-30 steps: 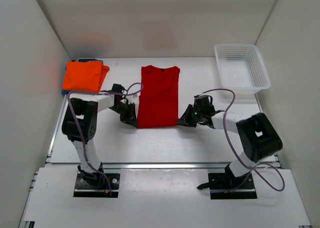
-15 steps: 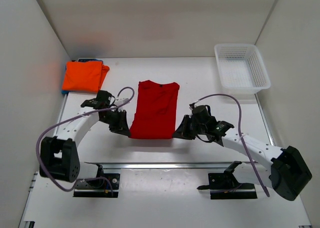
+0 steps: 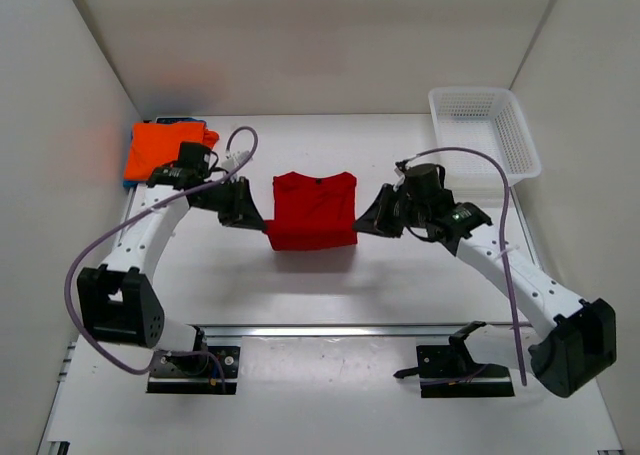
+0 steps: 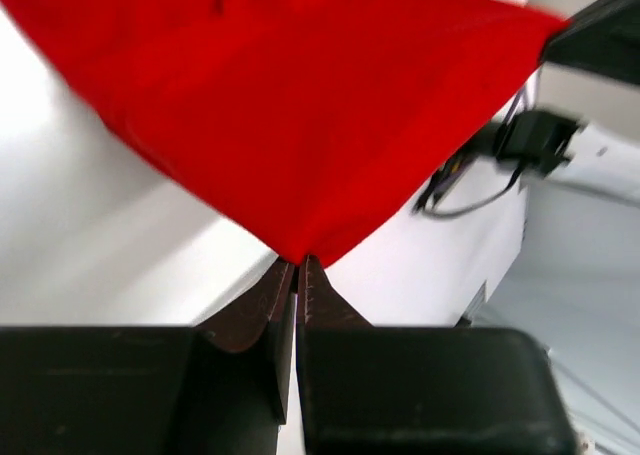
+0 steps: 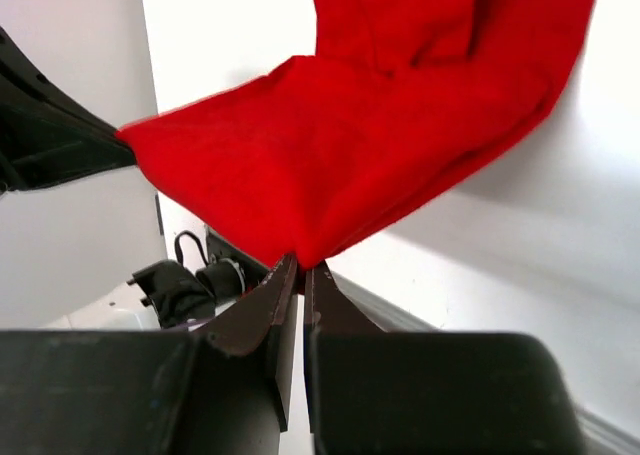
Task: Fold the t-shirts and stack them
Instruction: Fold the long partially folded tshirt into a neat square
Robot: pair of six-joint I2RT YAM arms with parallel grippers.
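The deep red t-shirt (image 3: pixel 312 210) is stretched between the two sets of fingers, collar pointing to the far wall, its held edge running left to right. The left gripper (image 3: pixel 264 225) and right gripper (image 3: pixel 361 227) each pinch a near corner, clamped tight on the cloth.

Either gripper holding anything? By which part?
Both hold the red t-shirt: the left gripper pinches its near-left corner, the right gripper its near-right corner.
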